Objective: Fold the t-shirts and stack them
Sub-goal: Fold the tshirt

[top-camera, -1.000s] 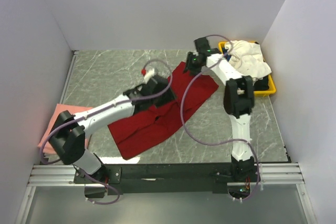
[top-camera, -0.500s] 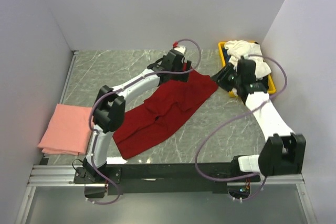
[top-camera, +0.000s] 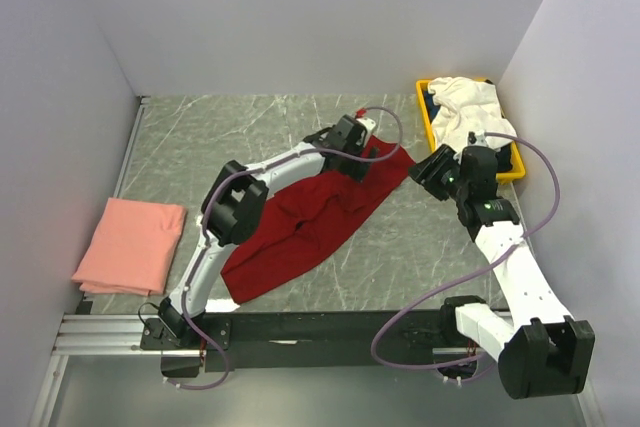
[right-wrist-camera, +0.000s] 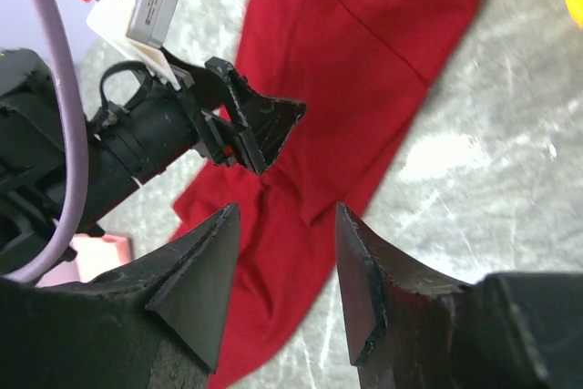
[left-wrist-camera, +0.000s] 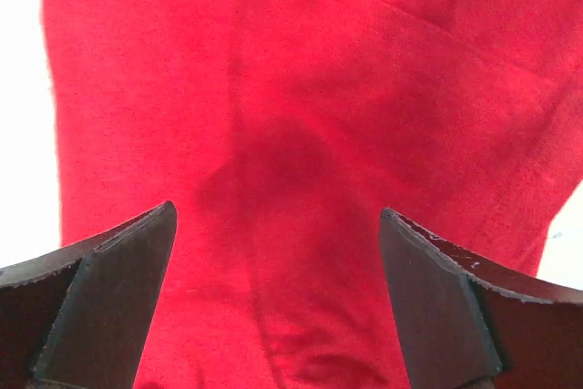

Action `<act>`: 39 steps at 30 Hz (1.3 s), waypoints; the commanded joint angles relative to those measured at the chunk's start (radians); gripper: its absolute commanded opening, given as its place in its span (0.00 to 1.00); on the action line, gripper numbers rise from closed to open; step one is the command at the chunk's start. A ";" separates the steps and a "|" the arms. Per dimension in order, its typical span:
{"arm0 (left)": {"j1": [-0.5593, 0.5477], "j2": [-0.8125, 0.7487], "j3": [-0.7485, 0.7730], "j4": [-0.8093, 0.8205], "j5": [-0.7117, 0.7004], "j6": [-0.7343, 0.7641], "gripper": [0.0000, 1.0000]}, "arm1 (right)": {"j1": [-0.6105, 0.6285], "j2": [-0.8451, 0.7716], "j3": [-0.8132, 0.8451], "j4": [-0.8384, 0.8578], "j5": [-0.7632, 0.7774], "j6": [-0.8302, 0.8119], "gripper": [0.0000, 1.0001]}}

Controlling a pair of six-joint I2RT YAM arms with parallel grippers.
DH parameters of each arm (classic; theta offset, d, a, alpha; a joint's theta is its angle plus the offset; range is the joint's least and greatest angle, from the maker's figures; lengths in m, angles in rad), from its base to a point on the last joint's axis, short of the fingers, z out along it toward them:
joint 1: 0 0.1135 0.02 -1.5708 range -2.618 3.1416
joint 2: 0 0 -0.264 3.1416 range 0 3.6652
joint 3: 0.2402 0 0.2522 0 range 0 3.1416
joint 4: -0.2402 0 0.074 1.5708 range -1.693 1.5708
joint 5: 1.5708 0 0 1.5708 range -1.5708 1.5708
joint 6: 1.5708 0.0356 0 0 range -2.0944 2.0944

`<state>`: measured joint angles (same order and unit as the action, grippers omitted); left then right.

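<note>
Fold-and-stack scene, 3 views. The dark red t-shirt [top-camera: 300,227] lies spread and rumpled on a diagonal across the middle of the marbled table [top-camera: 220,132], its far corner pointing toward the yellow bin [top-camera: 426,115]. The salmon-pink t-shirt [top-camera: 130,245] lies folded at the table's near left edge, well apart from the red one. The white t-shirt [top-camera: 472,110] is heaped in the bin at the far right corner.

The left gripper [top-camera: 368,150] hangs over the far end of the red t-shirt. In the left wrist view its 2 fingers [left-wrist-camera: 118,271] stand wide apart with red cloth [left-wrist-camera: 301,107] filling the space beneath them and nothing clamped; whether the tips touch the cloth cannot be told. The right gripper [top-camera: 432,169] is beside the shirt's far corner, between shirt and bin. In the right wrist view it [right-wrist-camera: 287,225] is spread and empty above the table, facing the left gripper [right-wrist-camera: 260,129] and the red cloth [right-wrist-camera: 364,52].

Against the frame 0.5 s earlier, the left gripper has shifted rightward and nearer along the far end of the shirt, and the right arm has drawn its elbow back toward the near edge. Against the frame 1 s earlier, the left arm no longer crosses the pink shirt, which now shows whole
</note>
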<state>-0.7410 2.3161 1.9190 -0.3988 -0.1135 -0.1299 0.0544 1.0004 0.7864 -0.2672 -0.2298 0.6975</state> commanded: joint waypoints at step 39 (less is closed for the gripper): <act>0.457 0.325 0.446 -0.160 0.101 -0.614 0.99 | 0.304 0.444 0.229 -0.070 0.001 -0.159 0.53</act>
<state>-0.2722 2.5988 2.3611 -0.5602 -0.0753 -0.6949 0.2718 1.4113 0.9672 -0.2890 -0.2890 0.5785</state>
